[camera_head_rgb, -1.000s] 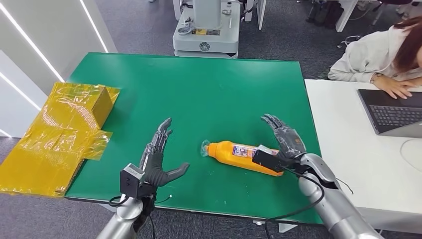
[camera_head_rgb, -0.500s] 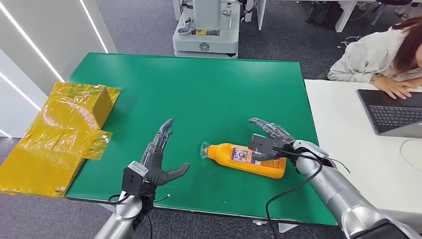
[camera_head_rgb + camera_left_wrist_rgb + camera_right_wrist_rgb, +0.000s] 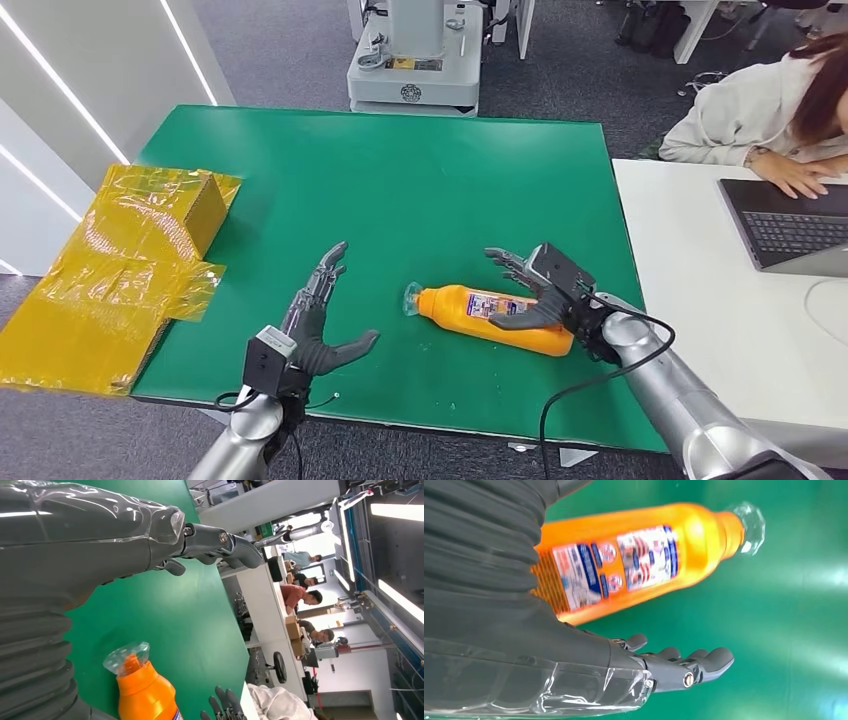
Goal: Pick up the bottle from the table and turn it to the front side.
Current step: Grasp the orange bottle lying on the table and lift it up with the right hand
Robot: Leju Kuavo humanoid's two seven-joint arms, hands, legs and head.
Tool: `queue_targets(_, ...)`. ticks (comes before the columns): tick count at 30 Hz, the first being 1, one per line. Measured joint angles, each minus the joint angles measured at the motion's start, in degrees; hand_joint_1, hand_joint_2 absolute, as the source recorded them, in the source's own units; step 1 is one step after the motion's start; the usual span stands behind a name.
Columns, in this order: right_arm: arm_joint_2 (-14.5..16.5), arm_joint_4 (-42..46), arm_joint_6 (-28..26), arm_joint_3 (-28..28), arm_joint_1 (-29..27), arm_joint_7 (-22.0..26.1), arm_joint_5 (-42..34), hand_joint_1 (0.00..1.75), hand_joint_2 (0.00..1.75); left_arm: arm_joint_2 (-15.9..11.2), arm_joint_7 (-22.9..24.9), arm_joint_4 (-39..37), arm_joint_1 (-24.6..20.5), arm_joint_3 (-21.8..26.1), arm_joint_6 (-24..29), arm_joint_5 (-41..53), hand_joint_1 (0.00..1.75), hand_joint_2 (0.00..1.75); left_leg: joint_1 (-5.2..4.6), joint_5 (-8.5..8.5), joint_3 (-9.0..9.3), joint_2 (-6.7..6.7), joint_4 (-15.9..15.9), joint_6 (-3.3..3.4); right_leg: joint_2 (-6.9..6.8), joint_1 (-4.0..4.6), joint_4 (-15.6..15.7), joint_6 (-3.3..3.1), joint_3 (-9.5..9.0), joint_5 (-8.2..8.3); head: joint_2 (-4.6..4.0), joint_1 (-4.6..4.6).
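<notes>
An orange bottle (image 3: 482,316) with a printed label and a clear cap (image 3: 412,298) lies on its side on the green table (image 3: 400,190), cap pointing left. My right hand (image 3: 535,292) is over the bottle's base end, fingers spread beyond it and thumb lying along its near side, not closed on it. In the right wrist view the label (image 3: 624,562) faces the camera, with the bottle (image 3: 644,555) beside my right hand (image 3: 499,630), whose fingers (image 3: 684,667) are stretched out. My left hand (image 3: 318,315) stands open, left of the cap. The left wrist view shows the bottle's neck (image 3: 142,687) past my left hand (image 3: 75,545).
A cardboard box wrapped in yellow film (image 3: 130,260) hangs off the table's left edge. A white desk (image 3: 720,300) adjoins on the right, where a person (image 3: 760,110) works at a laptop (image 3: 790,225). A grey machine base (image 3: 415,50) stands behind the table.
My right hand has turned and moved left from behind the bottle's base to over its body, thumb now along its near side. The bottle and my left hand have stayed put.
</notes>
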State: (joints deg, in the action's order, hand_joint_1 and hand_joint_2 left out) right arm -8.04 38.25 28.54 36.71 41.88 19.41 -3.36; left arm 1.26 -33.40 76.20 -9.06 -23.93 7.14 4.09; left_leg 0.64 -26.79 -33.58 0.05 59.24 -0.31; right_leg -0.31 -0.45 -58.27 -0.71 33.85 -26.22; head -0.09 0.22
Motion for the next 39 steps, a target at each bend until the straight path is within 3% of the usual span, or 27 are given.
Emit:
queue_targets(3, -0.02, 0.12, -1.12, 0.98, 0.66, -2.49, 0.82, 0.00, 1.75, -0.08, 0.19, 0.02, -0.10, 0.00, -0.21, 0.00, 0.00, 1.75, 0.00, 0.00, 0.00, 0.00, 0.00, 0.00, 0.00, 0.00, -0.01, 0.00, 0.00, 0.01, 0.00, -0.01)
queue_targets(8, -0.69, 0.87, -4.58, 6.77, 3.86, -7.06, 8.71, 0.00, 1.75, -0.14, 1.10, 0.17, -0.09, 0.00, -0.48, 0.02, 0.00, 1.75, 0.01, 0.01, 0.01, 0.02, 0.00, -0.01, 0.02, 0.00, -0.02, -0.01, 0.02, 0.01, 0.00, -0.01)
queue_targets(20, -1.74, 1.26, -8.96, 19.19, 7.16, -9.54, 19.40, 0.00, 1.75, -0.52, 1.70, 0.56, 0.13, 0.00, -0.57, -0.03, 0.00, 1.75, 0.01, 0.01, -0.01, 0.02, 0.00, -0.01, 0.02, 0.00, -0.01, -0.01, 0.02, 0.01, 0.00, -0.01)
queue_targets(24, -2.13, 1.17, -6.82, 21.42, 7.51, -9.73, 18.03, 0.00, 1.75, -0.50, 2.43, 1.25, 0.36, 0.00, -1.15, -0.02, 0.00, 1.75, 0.01, 0.01, 0.00, 0.00, 0.00, -0.01, 0.00, 0.00, -0.01, -0.01, 0.02, 0.01, 0.00, -0.01)
queue_targets(31, -3.12, 0.94, 2.42, 22.87, 8.52, -11.94, 8.77, 0.00, 1.75, -0.28, 3.51, 2.11, 0.88, 0.04, -2.81, -0.52, 0.00, 1.75, 0.00, 0.01, -0.01, 0.00, 0.01, -0.01, 0.00, 0.00, -0.01, -0.01, 0.02, 0.01, 0.00, 0.00)
queue_targets(39, -4.31, 1.28, 3.25, 25.44, 9.76, -14.15, 7.82, 0.00, 1.75, -0.10, 4.03, 2.95, 1.16, 0.10, -3.37, -0.50, 0.00, 1.75, 0.01, 0.00, -0.01, 0.00, 0.01, 0.00, 0.00, 0.00, -0.01, -0.01, 0.02, 0.01, 0.00, 0.00)
